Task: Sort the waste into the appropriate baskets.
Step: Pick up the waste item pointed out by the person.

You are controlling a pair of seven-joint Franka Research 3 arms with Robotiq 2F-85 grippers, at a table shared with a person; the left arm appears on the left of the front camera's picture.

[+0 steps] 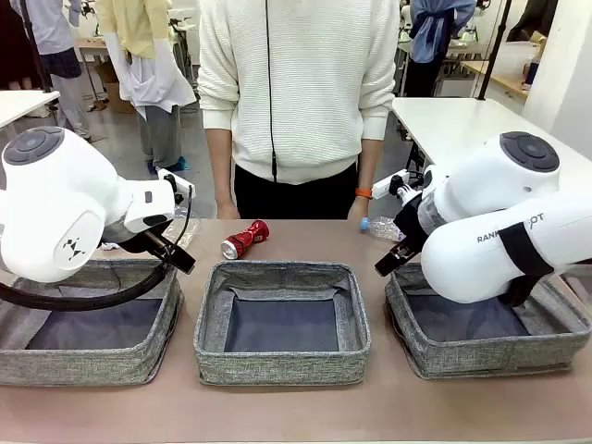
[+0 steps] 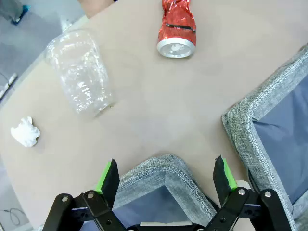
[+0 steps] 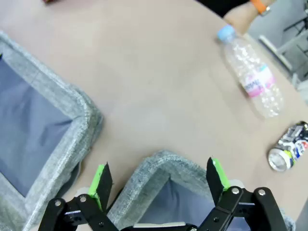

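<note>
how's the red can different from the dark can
Colour: the red soda can is shiny red all over; the dark crushed can is black with white and blue print.
Place: the red soda can lies near the clear plastic cup; the dark crushed can lies near the clear bottle.
Shared: both lie on their sides on the table, dented, a silver end showing, outside the baskets.

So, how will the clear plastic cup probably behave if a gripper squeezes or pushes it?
The clear plastic cup looks thin and empty, so it is probably light and may buckle under a firm squeeze. It lies on its side, so a push would likely roll it.
</note>
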